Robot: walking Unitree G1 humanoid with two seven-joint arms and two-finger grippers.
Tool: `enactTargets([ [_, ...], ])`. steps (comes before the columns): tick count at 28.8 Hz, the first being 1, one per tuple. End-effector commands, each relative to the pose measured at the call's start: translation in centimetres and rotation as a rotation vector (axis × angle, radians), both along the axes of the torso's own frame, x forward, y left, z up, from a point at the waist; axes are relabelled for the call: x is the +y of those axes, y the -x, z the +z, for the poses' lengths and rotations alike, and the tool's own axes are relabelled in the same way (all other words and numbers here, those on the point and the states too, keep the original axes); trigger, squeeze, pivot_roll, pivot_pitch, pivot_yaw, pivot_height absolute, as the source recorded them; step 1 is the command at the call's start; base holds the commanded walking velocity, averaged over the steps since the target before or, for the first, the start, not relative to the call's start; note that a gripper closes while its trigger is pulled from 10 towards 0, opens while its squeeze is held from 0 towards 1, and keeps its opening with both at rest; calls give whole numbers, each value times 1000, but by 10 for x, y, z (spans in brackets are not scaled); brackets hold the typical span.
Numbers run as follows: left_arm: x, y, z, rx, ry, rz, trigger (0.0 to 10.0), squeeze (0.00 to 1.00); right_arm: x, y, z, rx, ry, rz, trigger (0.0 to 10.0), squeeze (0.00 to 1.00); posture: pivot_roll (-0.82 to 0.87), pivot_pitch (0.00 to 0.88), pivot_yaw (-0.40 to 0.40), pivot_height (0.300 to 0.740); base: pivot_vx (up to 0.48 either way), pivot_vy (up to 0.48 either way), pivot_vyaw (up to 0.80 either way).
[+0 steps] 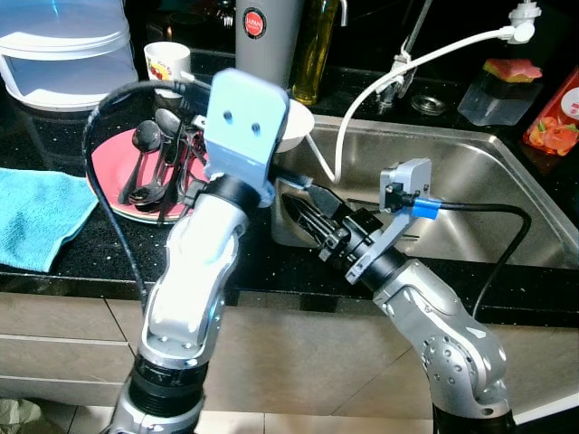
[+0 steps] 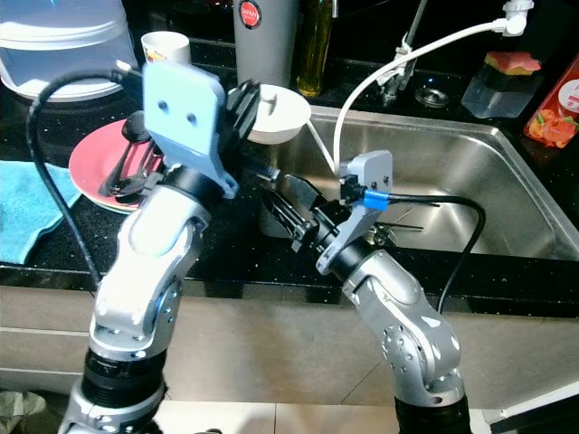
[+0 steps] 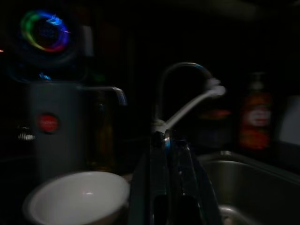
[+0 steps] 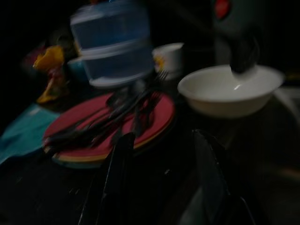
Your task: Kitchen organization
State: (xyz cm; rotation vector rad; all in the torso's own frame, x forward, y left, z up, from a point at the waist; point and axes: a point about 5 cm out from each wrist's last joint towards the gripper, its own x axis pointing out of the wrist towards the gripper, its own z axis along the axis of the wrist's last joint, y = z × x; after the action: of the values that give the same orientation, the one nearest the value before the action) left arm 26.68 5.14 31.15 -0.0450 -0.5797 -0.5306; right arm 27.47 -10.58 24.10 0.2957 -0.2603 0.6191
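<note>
Here — round white bowl (image 4: 232, 89) glossy, steel sink (image 1: 470, 194) beside — black counter (image 1: 81, 249).

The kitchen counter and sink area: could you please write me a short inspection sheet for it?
Surface: black speckled counter, steel sink.
Job's things: pink plate bearing black utensils; white bowl at the sink's edge.
Clutter: blue towel, printed cup, oil bottle.
Grippers: left gripper shut, near the bowl; right gripper open, facing the plate.
Cables: black cable on left arm; white hose over sink.
Surroundings: faucet, pump bottle.
</note>
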Motion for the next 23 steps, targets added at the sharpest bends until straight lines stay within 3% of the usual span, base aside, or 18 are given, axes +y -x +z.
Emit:
enactTargets([
  [1, -11, 6, -3, 70, 46, -156, 10000, 0, -25, -13, 0, 14, -36, -196, 10000, 0, 178, 55, -91, 740, 0, 0, 0],
  [3, -16, 9, -5, 107, 52, -226, 10000, 0, -35, -17, 1, 16, -46, -279, 10000, 0, 178, 52, -92, 740, 0, 0, 0],
  [5, -16, -2, -18, 229, 34, -184, 10000, 0, -44, -21, 0, 21, -49, -360, 10000, 0, 177, 51, -92, 740, 0, 0, 0],
  [6, -16, -2, -18, 229, 34, -184, 10000, 0, -44, -21, 0, 21, -49, -360, 10000, 0, 177, 51, -92, 740, 0, 0, 0],
  [8, -8, -18, -36, 377, 17, -83, 10000, 0, -50, -23, 0, 26, -53, -415, 10000, 0, 177, 48, -92, 740, 0, 0, 0],
  [9, -8, -18, -36, 377, 17, -83, 10000, 0, -50, -23, 0, 26, -53, -415, 10000, 0, 177, 48, -92, 740, 0, 0, 0],
  [10, 0, -29, -49, 477, 0, -6, 10000, 59, -56, -25, 0, 32, -65, -465, 10000, 0, 179, 47, -92, 740, 0, 0, 0],
  [11, 0, -29, -49, 477, 0, -6, 10000, 59, -56, -25, 0, 32, -65, -465, 10000, 0, 179, 47, -92, 740, 0, 0, 0],
  [12, 2, -30, -50, 489, -4, 5, 10000, 933, -59, -25, -1, 36, -70, -486, 10000, 0, 180, 47, -91, 740, 0, 0, 0],
  [13, 2, -29, -50, 487, -4, -3, 10000, 1000, -60, -26, -1, 39, -77, -502, 10000, 0, 180, 47, -91, 740, 0, 0, 0],
  [17, 2, -27, -48, 478, -12, -16, 10000, 1000, -61, -27, -2, 41, -88, -522, 10000, 0, 183, 43, -89, 740, 0, 0, 0],
  [23, 6, -26, -38, 394, -111, 96, 10000, 1000, -59, -28, -3, 40, -93, -524, 10000, 0, 200, 47, -85, 740, 0, 0, 0],
])
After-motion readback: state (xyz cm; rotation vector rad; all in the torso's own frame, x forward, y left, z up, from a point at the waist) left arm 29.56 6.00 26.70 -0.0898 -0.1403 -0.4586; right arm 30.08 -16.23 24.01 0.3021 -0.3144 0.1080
